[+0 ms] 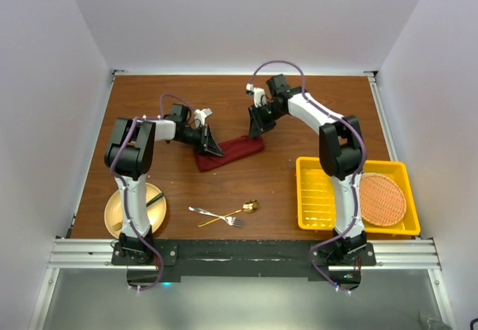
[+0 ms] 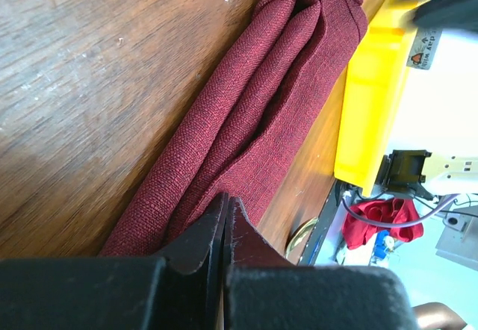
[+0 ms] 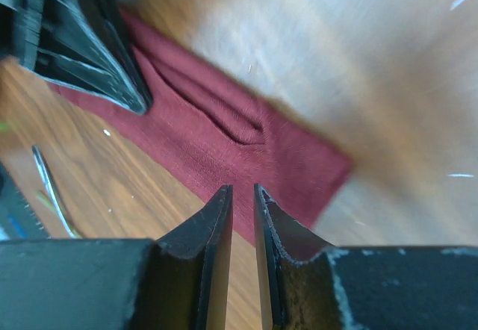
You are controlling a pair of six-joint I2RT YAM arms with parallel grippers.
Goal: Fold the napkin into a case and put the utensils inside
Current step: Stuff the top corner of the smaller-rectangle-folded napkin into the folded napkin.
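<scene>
My left jaws are at the left end of the napkin (image 1: 237, 149), pressed together, with their tips touching the cloth. I cannot tell if a thin layer is caught between them. The napkin lies on the tabletop (image 1: 149, 98) as a narrow strip, already folded along its length. Its layers are loose, and one long crease stands open in the middle. In front of the napkin, well apart from it, the fork (image 1: 205, 212) and the spoon (image 1: 249, 207) lie crossed and untouched. Above the right end of the napkin my right jaws hang a little apart, with nothing between them.

I judge that the strip is not yet a proper case, so the step in hand is to finish the fold. To do it well, I think my left jaws should pin the left end so that the cloth does not slide. My right jaws should then go down to the right end and take only the upper layer. The pull should be slow and along the strip, so that the layers become flat. The open crease should be left reachable, because the utensils must go inside later.
</scene>
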